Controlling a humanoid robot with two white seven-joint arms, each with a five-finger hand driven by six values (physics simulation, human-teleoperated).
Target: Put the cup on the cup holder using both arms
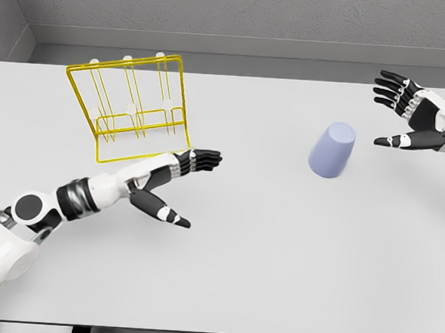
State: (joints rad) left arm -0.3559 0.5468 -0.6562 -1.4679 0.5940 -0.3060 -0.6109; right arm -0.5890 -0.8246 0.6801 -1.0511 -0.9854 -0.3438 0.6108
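Two hands, both open w/ fingers spread, holding nothing. Left hand [178,180] sits just in front of yellow wire cup holder [132,104]; right hand [411,114] near lavender cup [333,149], upside down on table [277,260].

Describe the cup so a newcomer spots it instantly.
On the white table, look right of centre, just inside the open right hand. The cup is a pale lavender tumbler, alone there. The only other item is the yellow wire cup holder, far left.

A broad white table [276,275] fills the view, backed by plain grey walls [239,13] under even light.
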